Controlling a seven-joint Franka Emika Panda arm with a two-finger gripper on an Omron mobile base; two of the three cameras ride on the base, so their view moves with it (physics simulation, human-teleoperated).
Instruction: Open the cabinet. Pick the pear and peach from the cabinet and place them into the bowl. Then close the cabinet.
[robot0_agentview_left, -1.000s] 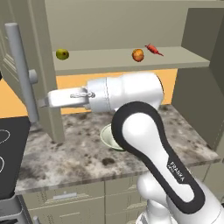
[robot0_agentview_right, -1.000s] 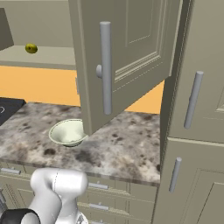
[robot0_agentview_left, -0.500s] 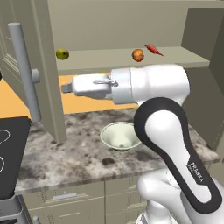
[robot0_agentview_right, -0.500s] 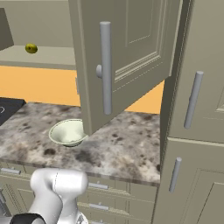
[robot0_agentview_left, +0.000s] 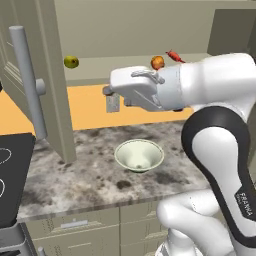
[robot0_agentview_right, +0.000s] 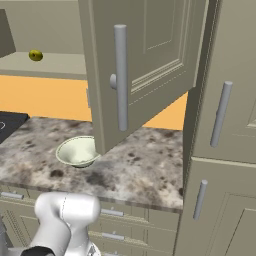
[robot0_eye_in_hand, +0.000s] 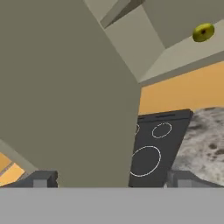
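From the left base view, the cabinet (robot0_agentview_left: 35, 80) stands open, its left door swung out toward the camera with the long grey bar handle (robot0_agentview_left: 27, 82) facing us. On the shelf inside, the pear (robot0_agentview_left: 71, 62) sits toward the left, and the peach (robot0_agentview_left: 157, 62) sits well apart from it toward the right, just beside a thin red pepper (robot0_agentview_left: 174, 55). The arm reaches leftward in front of the shelf, below the fruit, and the claw (robot0_agentview_left: 112, 100) hangs in the air over the desk (robot0_agentview_left: 75, 175), holding nothing. The bowl (robot0_agentview_left: 139, 156) rests on the speckled desk below the arm, with nothing inside it. A black cooktop (robot0_agentview_left: 12, 180) lies at the left end of the desk.

From the right base view, the right cabinet door (robot0_agentview_right: 145, 65) is swung wide open, its bar handle (robot0_agentview_right: 120, 77) upright. The pear (robot0_agentview_right: 35, 55) shows on the shelf at the far left. The bowl (robot0_agentview_right: 78, 151) sits on the desk (robot0_agentview_right: 145, 170) just beside the lower edge of that door.

In the hand view, the two dark fingertips (robot0_eye_in_hand: 41, 179) stand wide apart with nothing between them. A cabinet door (robot0_eye_in_hand: 65, 87) looms close ahead, the pear (robot0_eye_in_hand: 203, 32) lies on the shelf at upper right, and the cooktop (robot0_eye_in_hand: 157, 144) shows beyond the door's edge.
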